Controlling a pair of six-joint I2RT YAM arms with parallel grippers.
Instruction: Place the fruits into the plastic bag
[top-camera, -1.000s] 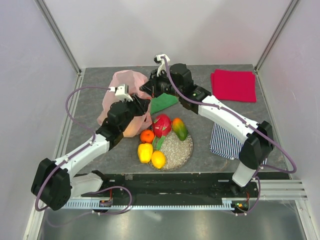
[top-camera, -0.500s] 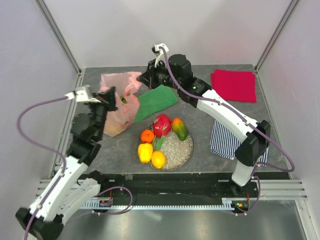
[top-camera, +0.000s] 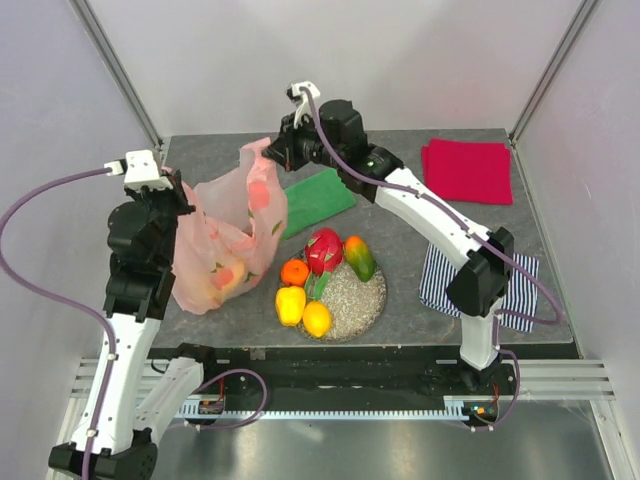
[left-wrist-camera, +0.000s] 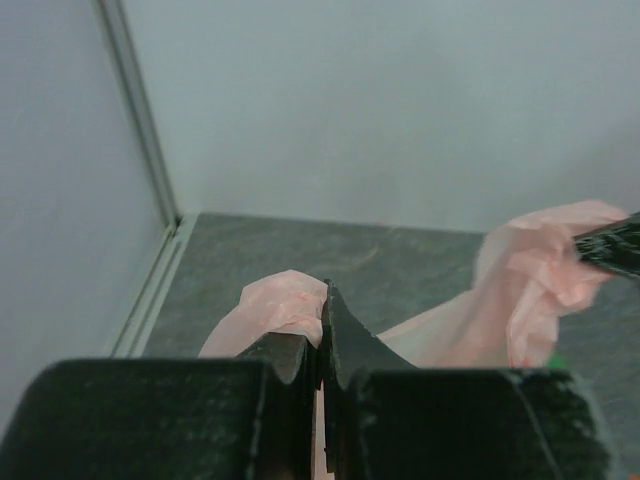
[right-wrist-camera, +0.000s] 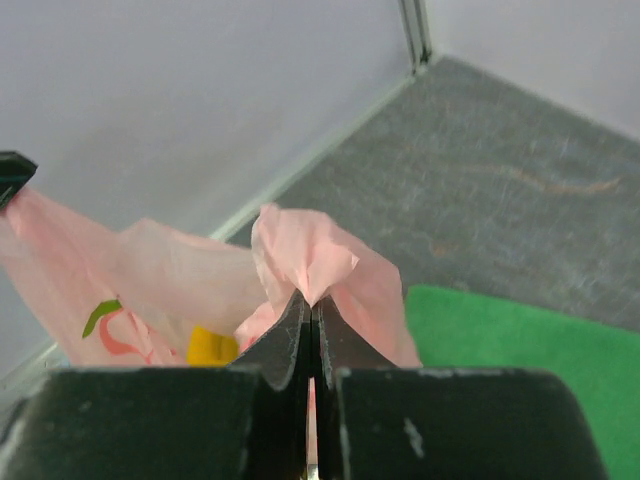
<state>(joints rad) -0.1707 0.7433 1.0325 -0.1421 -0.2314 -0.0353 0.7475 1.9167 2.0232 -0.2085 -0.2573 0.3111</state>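
Landmark: the speckled grey plate (top-camera: 365, 298), at the front of the table (top-camera: 420, 215).
Plastic bag: the pale pink plastic bag (top-camera: 225, 235) hangs lifted off the table to the left of the plate, stretched between both grippers with its mouth upward.
Left gripper: the left gripper (left-wrist-camera: 325, 300) is clenched on a fold of the bag's rim, on the bag's side farthest from the plate.
Right gripper: the right gripper (right-wrist-camera: 312, 305) is pinched tight on the bag's opposite edge, behind and left of the plate.
Fruit in the bag: a yellow-orange piece (top-camera: 228, 277) shows through the film low in the bag, left of the plate.
Fruits on the plate: the red fruit (top-camera: 323, 250) and mango (top-camera: 359, 257) lie at the back, the orange (top-camera: 294, 272) at the left rim, and the yellow pepper (top-camera: 290, 305) and lemon (top-camera: 317, 319) at the front left.
Cloths: the green cloth (top-camera: 315, 200) lies behind the plate, the red cloth (top-camera: 467, 170) well behind it to the right, and the striped cloth (top-camera: 445, 285) just to its right.
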